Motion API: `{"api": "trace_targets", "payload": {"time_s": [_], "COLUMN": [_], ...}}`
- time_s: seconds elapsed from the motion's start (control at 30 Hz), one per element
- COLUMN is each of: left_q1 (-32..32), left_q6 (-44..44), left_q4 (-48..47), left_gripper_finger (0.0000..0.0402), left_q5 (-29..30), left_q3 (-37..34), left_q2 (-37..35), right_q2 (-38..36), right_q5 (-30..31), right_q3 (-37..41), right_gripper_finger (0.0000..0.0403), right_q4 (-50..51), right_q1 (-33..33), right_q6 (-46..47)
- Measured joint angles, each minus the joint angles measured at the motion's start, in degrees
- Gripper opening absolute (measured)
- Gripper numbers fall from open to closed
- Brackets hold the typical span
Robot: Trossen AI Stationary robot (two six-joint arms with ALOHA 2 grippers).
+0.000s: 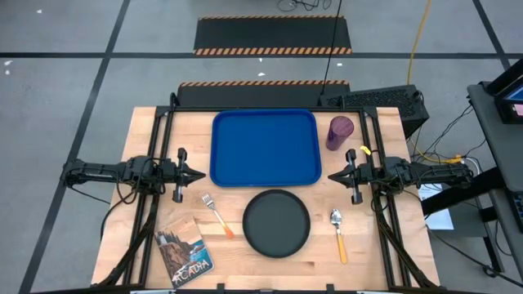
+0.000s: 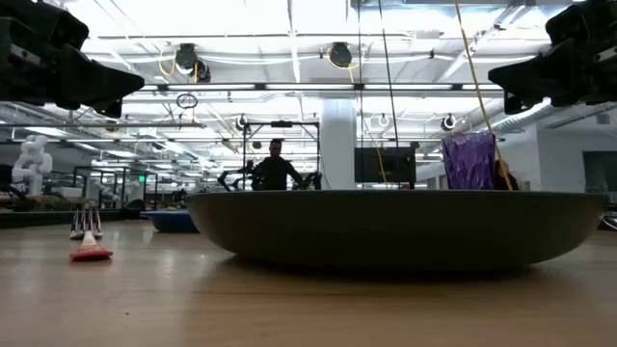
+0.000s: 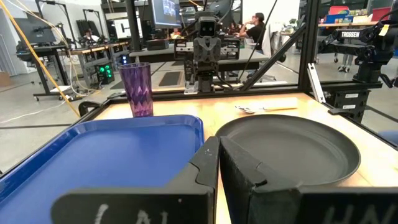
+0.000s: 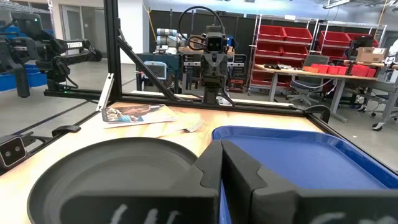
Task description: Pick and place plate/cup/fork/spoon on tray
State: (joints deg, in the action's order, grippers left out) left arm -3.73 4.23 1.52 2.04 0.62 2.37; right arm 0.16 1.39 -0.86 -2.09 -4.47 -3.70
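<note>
The blue tray (image 1: 265, 148) lies flat at the table's far middle. The black plate (image 1: 276, 222) lies on the wood just in front of it. The purple cup (image 1: 340, 133) stands upright at the tray's right. The fork (image 1: 218, 216) lies left of the plate, the spoon (image 1: 337, 235) right of it. My left gripper (image 1: 201, 175) hovers shut and empty at the tray's near left corner. My right gripper (image 1: 331, 176) hovers shut and empty at the tray's near right corner. The two grippers point at each other.
A small picture booklet (image 1: 183, 251) lies at the table's near left. Black frame rails run along both sides of the table. A person (image 2: 276, 166) sits in the room far behind the table.
</note>
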Motion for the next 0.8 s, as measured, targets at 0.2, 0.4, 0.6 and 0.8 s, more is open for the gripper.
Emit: {"api": "trace_targets", "payload": {"time_s": [0.2, 0.4, 0.6, 0.8], "left_q1": [0.0, 0.0, 0.0, 0.03], "left_q6": [0.0, 0.0, 0.0, -0.87], "left_q4": [0.0, 0.0, 0.0, 0.15], "left_gripper_finger": [0.0019, 0.0019, 0.0019, 0.0019], "left_q5": [0.0, -0.01, 0.0, 2.24], "left_q3": [0.0, 0.0, -0.01, 0.0], "left_q2": [0.0, 0.0, 0.0, 0.0], "right_q2": [0.0, 0.02, 0.0, 0.02], "right_q5": [0.0, -0.02, -0.02, -0.01], "right_q3": [-0.02, -0.02, -0.02, -0.01], "right_gripper_finger": [0.0, 0.0, 0.0, 0.0], "right_q4": [0.0, 0.02, 0.0, 0.0], "right_q1": [-0.02, 0.0, -0.02, -0.02], "right_q6": [0.0, 0.0, -0.02, 0.0]}}
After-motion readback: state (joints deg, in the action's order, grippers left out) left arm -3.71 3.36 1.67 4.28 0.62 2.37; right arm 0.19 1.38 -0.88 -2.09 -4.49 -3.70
